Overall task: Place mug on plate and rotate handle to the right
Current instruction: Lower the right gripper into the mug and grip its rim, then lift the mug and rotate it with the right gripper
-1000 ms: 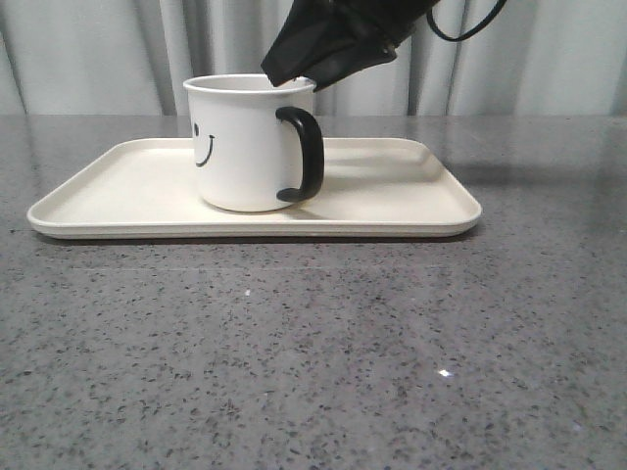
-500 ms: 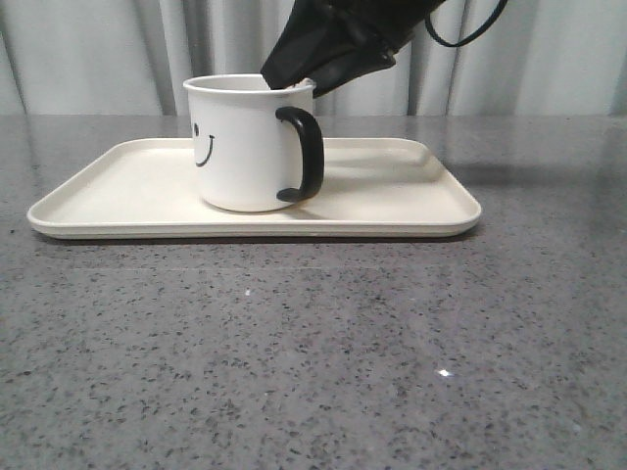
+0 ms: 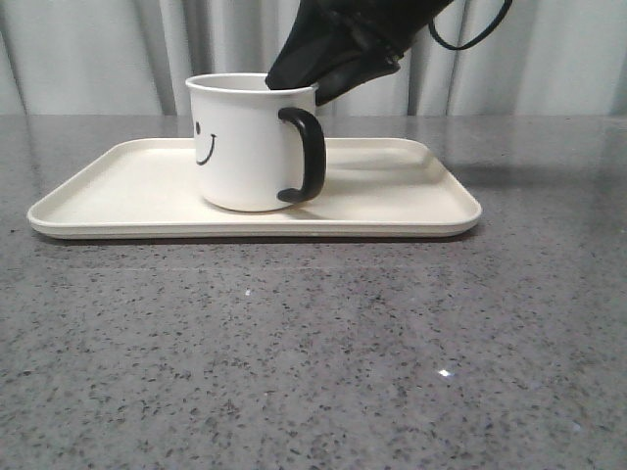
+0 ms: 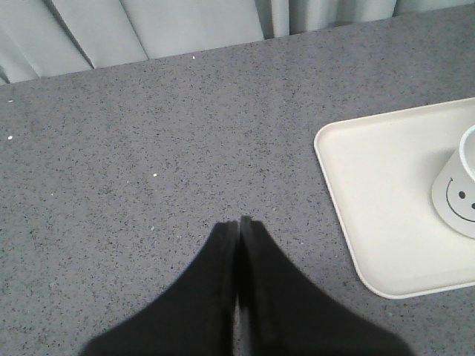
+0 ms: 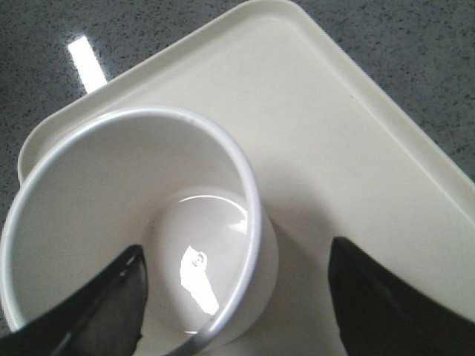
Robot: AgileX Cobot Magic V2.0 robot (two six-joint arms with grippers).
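Observation:
The white mug (image 3: 245, 147) with a black smiley face stands upright on the cream plate (image 3: 392, 186), left of its middle. Its black handle (image 3: 309, 157) points to the right in the front view. My right gripper (image 3: 294, 80) hangs over the mug's rim on the handle side. In the right wrist view the right gripper (image 5: 236, 252) is open, one finger inside the mug (image 5: 111, 185) and one outside over the plate (image 5: 334, 133), touching neither that I can see. My left gripper (image 4: 239, 221) is shut and empty over the table, beside the plate (image 4: 386, 185) and mug (image 4: 460, 189).
The grey speckled table (image 3: 313, 352) runs wide in front of the plate. Pale curtains (image 3: 98, 49) hang behind the table's far edge. The right arm's black cable (image 3: 470, 34) loops above the plate's right end.
The right gripper and the mug have shifted a touch to the right. The handle still points right. The plate has not moved.

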